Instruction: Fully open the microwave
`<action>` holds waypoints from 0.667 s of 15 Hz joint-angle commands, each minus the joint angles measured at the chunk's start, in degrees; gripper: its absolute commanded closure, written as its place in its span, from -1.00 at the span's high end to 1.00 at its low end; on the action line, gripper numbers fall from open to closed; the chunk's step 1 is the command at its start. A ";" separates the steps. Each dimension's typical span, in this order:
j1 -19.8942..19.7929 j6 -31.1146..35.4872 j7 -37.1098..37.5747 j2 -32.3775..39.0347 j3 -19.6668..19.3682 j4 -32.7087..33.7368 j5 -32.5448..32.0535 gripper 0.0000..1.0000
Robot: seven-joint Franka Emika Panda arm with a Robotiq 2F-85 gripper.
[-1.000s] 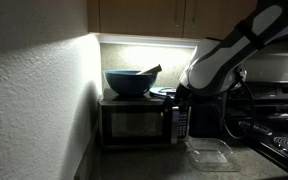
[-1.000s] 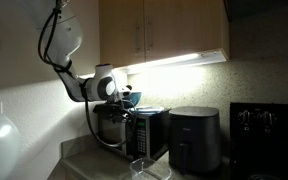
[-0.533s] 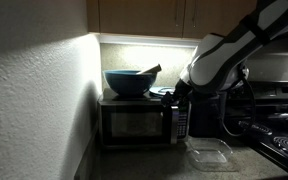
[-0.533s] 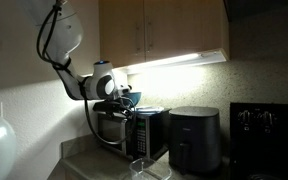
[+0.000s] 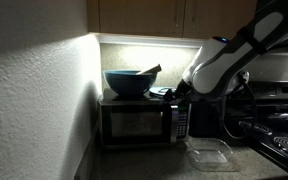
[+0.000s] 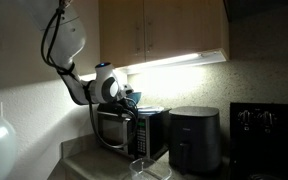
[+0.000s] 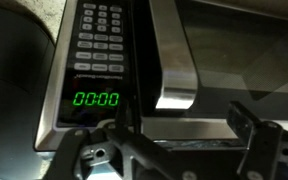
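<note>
The microwave (image 5: pixel 136 123) sits on the counter (image 5: pixel 154 162) in the far left corner, close to the wall, with a blue bowl (image 5: pixel 129 82) on top of it. In an exterior view the arm reaches in from the right, and its gripper (image 5: pixel 178 101) hangs at the microwave's right edge, just above the button panel (image 5: pixel 181 122).

The wrist view shows the fingers (image 7: pixel 254 128) spread wide with nothing between them, so the hand is released. It is close in front of the door handle (image 7: pixel 171 60) and the clock display (image 7: pixel 96 99), which reads 00:00. A dark seam runs between handle and panel, and I cannot tell whether the door is cracked or fully shut. In both exterior views it looks flat against the front.

I judge the task barely begun: the handle is not yet caught, and the whole swing of the door is left. A clear plastic container (image 5: pixel 209 152) lies on the counter, nearer and to the right.
</note>
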 commanded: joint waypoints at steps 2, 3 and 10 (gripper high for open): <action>7.97 3.30 13.03 5.20 -11.60 0.96 -5.19 1.00; 4.49 2.47 8.09 2.76 -7.14 0.06 -3.27 1.00; 0.36 -3.42 2.39 -0.64 -0.90 0.18 -1.28 1.00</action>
